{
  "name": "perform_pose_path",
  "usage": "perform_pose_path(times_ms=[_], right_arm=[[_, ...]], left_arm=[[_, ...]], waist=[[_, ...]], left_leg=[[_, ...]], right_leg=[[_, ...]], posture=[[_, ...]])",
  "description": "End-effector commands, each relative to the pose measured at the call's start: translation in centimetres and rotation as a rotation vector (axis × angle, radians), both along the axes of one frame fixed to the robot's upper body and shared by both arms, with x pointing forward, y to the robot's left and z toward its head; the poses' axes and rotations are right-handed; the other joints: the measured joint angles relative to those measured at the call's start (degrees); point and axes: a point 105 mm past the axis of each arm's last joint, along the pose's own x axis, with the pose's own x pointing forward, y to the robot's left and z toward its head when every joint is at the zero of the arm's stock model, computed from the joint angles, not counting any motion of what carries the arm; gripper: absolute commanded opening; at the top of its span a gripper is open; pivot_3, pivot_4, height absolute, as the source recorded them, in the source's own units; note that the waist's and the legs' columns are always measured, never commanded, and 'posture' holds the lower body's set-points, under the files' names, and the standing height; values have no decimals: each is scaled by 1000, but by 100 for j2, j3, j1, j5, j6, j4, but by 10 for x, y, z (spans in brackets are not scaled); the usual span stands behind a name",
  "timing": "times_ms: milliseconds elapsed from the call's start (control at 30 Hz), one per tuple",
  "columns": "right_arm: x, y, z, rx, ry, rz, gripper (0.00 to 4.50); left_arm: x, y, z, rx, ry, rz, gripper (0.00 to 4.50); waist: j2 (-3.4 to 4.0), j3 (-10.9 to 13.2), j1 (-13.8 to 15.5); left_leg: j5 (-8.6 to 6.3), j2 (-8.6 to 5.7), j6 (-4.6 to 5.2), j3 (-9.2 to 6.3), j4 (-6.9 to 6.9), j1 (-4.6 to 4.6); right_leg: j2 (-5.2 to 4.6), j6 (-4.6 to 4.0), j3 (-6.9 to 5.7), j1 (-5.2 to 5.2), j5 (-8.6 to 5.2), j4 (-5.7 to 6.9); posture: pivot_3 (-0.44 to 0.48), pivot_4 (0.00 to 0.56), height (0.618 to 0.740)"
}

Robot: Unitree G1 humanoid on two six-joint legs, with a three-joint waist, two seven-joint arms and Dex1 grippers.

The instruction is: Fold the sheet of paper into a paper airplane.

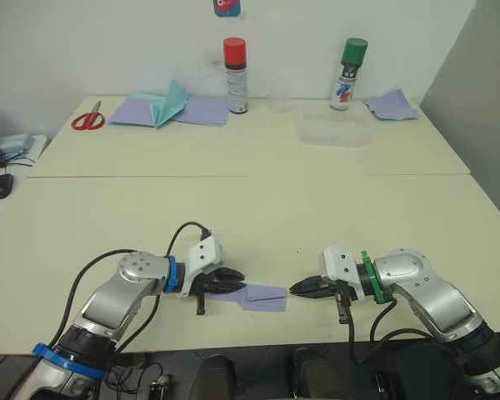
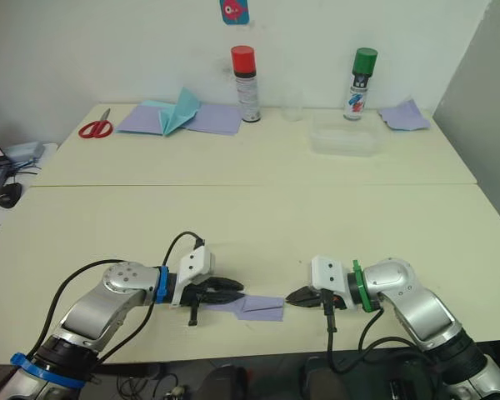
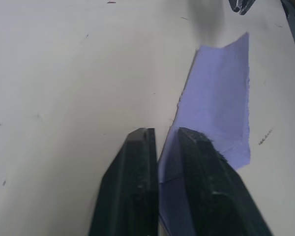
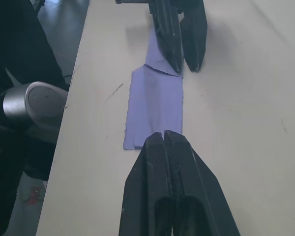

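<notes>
Cream tabletops (image 1: 258,208) meet a white wall, and at the near edge the paper (image 1: 264,297) lies flat between two grippers, already folded down to a narrow lavender strip with layered flaps. The left gripper (image 1: 233,282) rests on the strip's left end; its wrist camera shows the two black fingers nearly together with a slim gap, one pressing the paper's edge, though whether the sheet is actually pinched between them cannot be told. The right gripper (image 1: 300,288) sits just beside the strip's right end, fingers closed tip to tip on nothing.

By the look of it, the job is partway along: lengthwise folds are in and one end shows slanted creases, but no clear nose or spread wings appear, so the wing folds and a final shaping probably remain.

At the far side stand scissors (image 1: 88,119), spare sheets (image 1: 171,108), two spray cans (image 1: 235,75), and a clear tray (image 1: 336,129).
</notes>
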Motion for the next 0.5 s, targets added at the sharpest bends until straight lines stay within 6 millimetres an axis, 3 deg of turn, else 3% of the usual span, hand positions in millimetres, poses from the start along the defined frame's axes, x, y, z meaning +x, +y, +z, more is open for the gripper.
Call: perform_pose_path(times_ms=[33, 200, 267, 500], right_arm=[[1, 7, 14, 35, -87, 36, 0], [2, 6, 13, 39, -209, 73, 0], [0, 6, 14, 62, -217, 85, 381], [-7, 12, 7, 76, -277, 109, 2721]], left_arm=[[3, 6, 1, 11, -1, 32, 2231], [5, 16, 31, -4, -114, 17, 3745], [-3, 21, 46, 18, -179, -50, 4355], [-31, 23, 62, 16, -287, -181, 4500]], waist=[[2, 10, 10], [-6, 38, 10], [-7, 40, 11], [0, 45, 18]], left_leg=[[0, 0, 0, -1, 0, 0], [0, 1, 0, 3, 4, -1], [0, 2, 0, 5, 3, -5], [-5, 2, -8, 6, -15, -31]], right_leg=[[0, 0, 0, 0, 0, 0], [-1, 5, 0, -4, 3, 0], [-2, 5, -2, -11, 3, 0], [-4, 30, -4, -31, -2, 1]], posture=[[0, 150, 740], [0, 150, 740], [0, 150, 740], [0, 150, 740]])
